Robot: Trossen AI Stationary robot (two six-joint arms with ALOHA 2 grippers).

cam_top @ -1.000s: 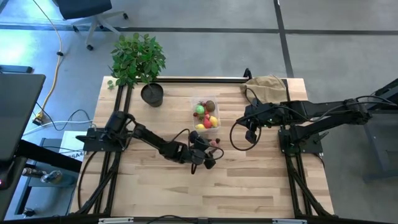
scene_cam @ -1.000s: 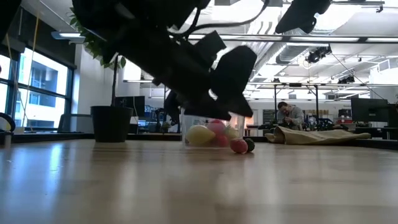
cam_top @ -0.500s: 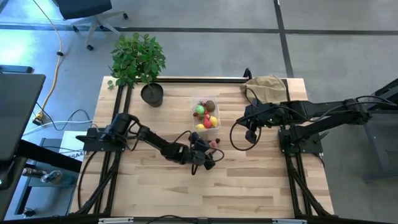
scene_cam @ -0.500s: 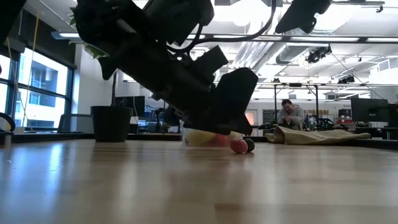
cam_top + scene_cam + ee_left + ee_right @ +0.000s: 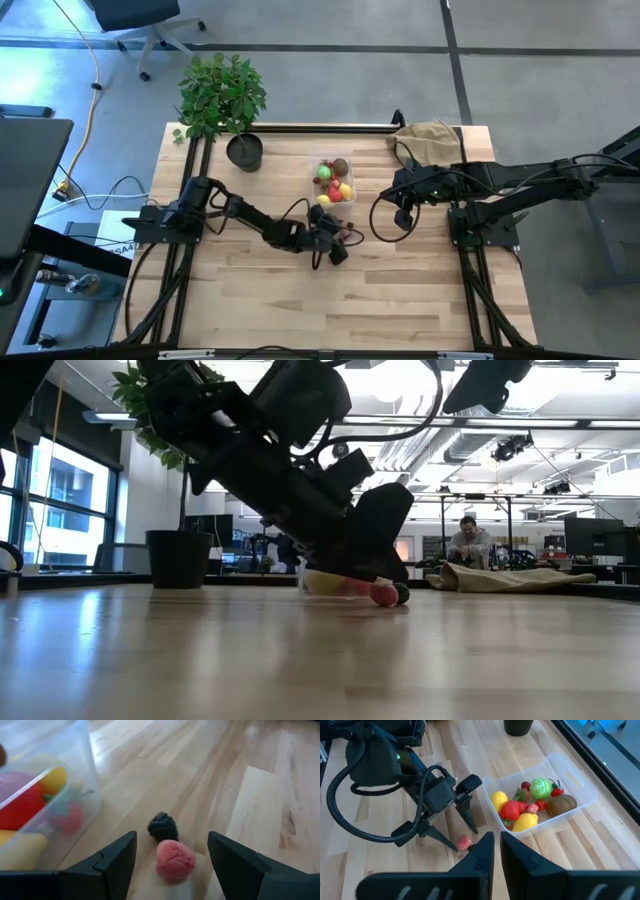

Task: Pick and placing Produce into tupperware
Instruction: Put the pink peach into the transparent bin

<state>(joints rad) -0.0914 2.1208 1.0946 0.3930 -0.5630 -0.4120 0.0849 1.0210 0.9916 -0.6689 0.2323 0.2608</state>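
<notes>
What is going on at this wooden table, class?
The left gripper is low over the wooden table, fingers open on either side of a small pink raspberry-like toy, with a dark blackberry-like toy just beyond it. Neither is gripped yet. Beside them, the clear plastic rectangular tub already holds several toy fruits. The right gripper waits shut, raised to the tub's right.

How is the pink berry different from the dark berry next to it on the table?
The pink raspberry-like toy berry is light pink; the bumpy blackberry-like toy berry is almost black. The pink one looks a bit bigger than the dark one. The pink one lies between the open left gripper's fingers; the dark one lies just beyond it, nearer the clear plastic tub. Both rest on the wooden table, outside the tub.
</notes>
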